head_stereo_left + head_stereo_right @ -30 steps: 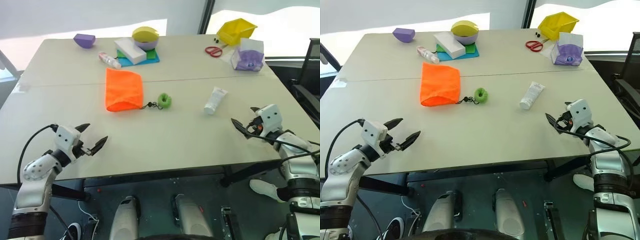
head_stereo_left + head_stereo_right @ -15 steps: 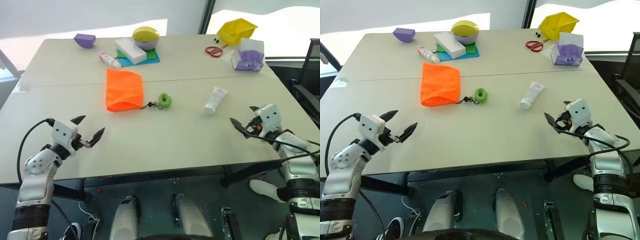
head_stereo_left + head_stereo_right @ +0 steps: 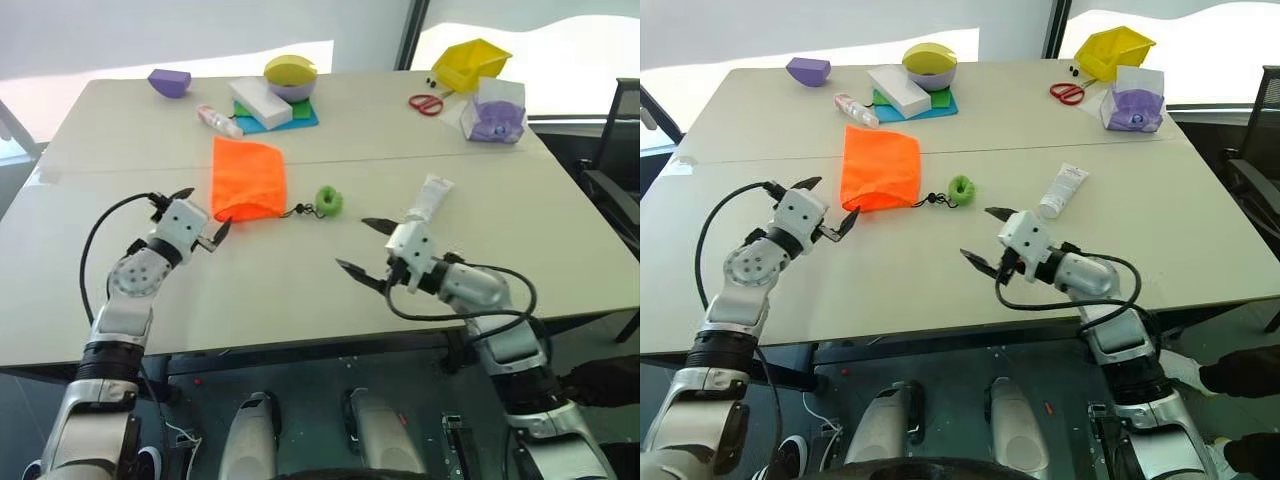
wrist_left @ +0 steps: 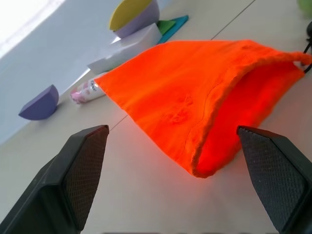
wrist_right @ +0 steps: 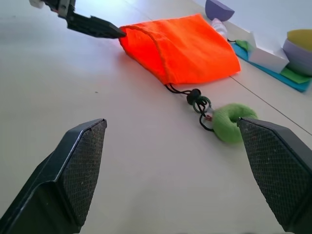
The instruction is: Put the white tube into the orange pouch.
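The orange pouch [image 4: 204, 102] is matt woven cloth; the table [image 3: 300, 290] smooth.

1. You have one white tube [image 3: 430, 199] and one orange pouch [image 3: 247, 179].
2. You see one pair of red scissors [image 3: 426, 102], one yellow bin [image 3: 470, 62].
3. One purple bowl [image 3: 169, 81].

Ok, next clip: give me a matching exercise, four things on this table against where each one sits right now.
Things:
1. white tube
2. orange pouch
3. left gripper
4. red scissors

Places:
A. far side, next to the yellow bin
B. open, at the pouch's near edge
C. flat near mid-table, cord to a green ring
D. just beyond the open right gripper

Pairs: 1-D, 2-C, 3-B, 4-A
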You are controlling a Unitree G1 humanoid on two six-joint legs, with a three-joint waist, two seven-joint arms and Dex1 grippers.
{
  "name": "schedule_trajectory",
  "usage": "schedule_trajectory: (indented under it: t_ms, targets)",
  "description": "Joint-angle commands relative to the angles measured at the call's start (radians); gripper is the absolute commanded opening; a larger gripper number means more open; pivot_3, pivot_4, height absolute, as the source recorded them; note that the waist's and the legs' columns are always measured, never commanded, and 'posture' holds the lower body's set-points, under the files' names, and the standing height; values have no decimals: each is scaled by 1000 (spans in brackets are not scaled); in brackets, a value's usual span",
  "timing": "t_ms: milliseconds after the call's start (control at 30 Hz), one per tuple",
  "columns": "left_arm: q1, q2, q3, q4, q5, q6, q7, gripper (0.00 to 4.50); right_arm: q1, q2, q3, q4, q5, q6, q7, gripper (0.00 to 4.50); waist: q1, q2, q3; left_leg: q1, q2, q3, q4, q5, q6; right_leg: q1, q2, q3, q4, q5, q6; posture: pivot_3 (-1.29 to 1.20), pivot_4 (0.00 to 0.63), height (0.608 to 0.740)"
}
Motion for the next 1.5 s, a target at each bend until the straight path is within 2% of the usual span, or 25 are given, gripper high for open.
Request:
schedule_trajectory:
  t_ms: [33, 300, 400, 633, 667, 1000, 1100, 1300, 1500]
  targets:
    - [-82, -26, -28, 109, 58, -45, 98, 4500, -12, 24, 35, -38, -32, -6, -21, 4475, 6, 0, 0, 0, 0, 0, 0, 0, 0, 0, 0, 0, 0, 0, 0, 0, 150, 740]
    - [-223, -73, -57, 309, 85, -78, 185, 4500, -22, 5, 10, -17, -31, -8, -28, 4475, 24, 0, 0, -1, 0, 0, 0, 0, 0, -1, 1, 0, 1, 0, 1, 0, 150, 740]
    - [-233, -75, -58, 325, 75, -99, 182, 3722, -24, 6, 5, -16, -32, -6, -32, 4500, 22, 0, 0, 0, 0, 0, 0, 0, 0, -1, 1, 0, 2, 0, 1, 0, 150, 740]
    - [-201, -77, -62, 291, 59, -92, 146, 216, -16, 10, 7, -18, -37, -8, -37, 4500, 23, 0, 0, 0, 0, 0, 0, 0, 0, -1, 1, 0, 2, 0, 1, 0, 150, 740]
    - [-192, -75, -62, 278, 60, -80, 142, 94, -16, 10, 7, -17, -39, -9, -37, 4500, 22, 0, 0, 0, 0, 0, 0, 0, 0, -1, 1, 0, 2, 0, 1, 0, 150, 740]
    - [-19, -40, -49, -47, 42, 88, 54, 94, -54, -11, -33, 63, -74, -35, -76, 4500, 21, 0, 0, 0, 0, 0, 0, 0, 0, -1, 1, 0, 2, 0, 1, 0, 150, 740]
    - [59, -30, -29, -194, 41, 165, 53, 94, -131, -26, -119, 166, -105, 63, -200, 4500, 16, 0, 0, 0, 0, 0, 1, 0, 0, -1, 0, 1, 2, 0, 1, 0, 150, 740]
    - [132, -56, -32, -350, 53, 266, 75, 94, -184, -28, -171, 182, -159, 199, -331, 4500, 21, 0, 0, 0, 0, 0, -2, 0, 0, -2, 0, 0, 2, 0, 1, 0, 150, 740]
    - [152, -71, -37, -374, 62, 285, 96, 94, -252, 64, -286, 152, -128, 574, -525, 4500, 19, 0, 0, 0, 0, 0, -1, 0, 0, -2, 0, 0, 3, 0, 1, 0, 150, 740]
